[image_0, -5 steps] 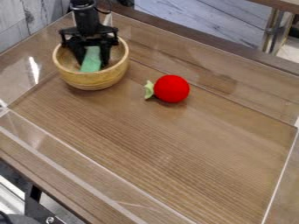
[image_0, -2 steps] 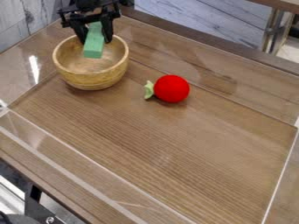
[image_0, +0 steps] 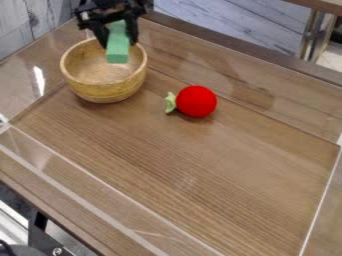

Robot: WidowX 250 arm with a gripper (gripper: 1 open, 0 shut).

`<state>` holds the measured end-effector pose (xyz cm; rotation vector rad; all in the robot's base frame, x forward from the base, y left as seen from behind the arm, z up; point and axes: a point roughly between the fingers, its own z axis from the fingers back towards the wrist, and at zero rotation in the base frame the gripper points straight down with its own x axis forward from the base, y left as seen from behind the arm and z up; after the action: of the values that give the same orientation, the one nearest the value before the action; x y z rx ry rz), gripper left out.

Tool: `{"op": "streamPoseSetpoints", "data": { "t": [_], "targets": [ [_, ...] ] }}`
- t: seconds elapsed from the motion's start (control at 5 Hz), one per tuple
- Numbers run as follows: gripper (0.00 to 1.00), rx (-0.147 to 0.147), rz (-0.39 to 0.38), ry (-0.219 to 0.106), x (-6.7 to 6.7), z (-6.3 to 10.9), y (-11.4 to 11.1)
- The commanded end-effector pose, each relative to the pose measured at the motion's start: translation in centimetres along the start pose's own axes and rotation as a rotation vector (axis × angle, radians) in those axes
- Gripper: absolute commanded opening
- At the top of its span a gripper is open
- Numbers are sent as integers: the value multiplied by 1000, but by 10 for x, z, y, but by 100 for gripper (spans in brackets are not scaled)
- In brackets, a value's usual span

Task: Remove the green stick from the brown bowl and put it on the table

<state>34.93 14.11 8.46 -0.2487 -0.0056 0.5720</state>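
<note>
Light green stick [image_0: 119, 46], tan bowl [image_0: 104, 92], wood-grain brown table [image_0: 187, 170].

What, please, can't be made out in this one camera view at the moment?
- Arm above the claw: cut off by the top edge.
- Top of the green stick: covered by the claw's fingers.
- Bowl back rim: partly hidden behind the stick.
- Red fruit's far side: faces away.

Robot test lab, shown by a wood-grain bench [image_0: 201, 170] enclosed by clear plastic walls [image_0: 40, 160], grey plank flooring [image_0: 254, 25] seen beyond
</note>
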Motion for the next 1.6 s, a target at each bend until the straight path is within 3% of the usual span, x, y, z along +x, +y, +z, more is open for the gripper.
{"op": "streamPoseSetpoints", "data": {
  "t": [0.0,0.6,1.0,1.4],
  "targets": [
    [0,-17,-89,-80,-14,37,-22],
    [0,-26,-363,10,-68,27,-62],
    [0,-2,-671,108,-117,6,-114],
    [0,11,-717,133,-144,-18,-124]
  ]
}}
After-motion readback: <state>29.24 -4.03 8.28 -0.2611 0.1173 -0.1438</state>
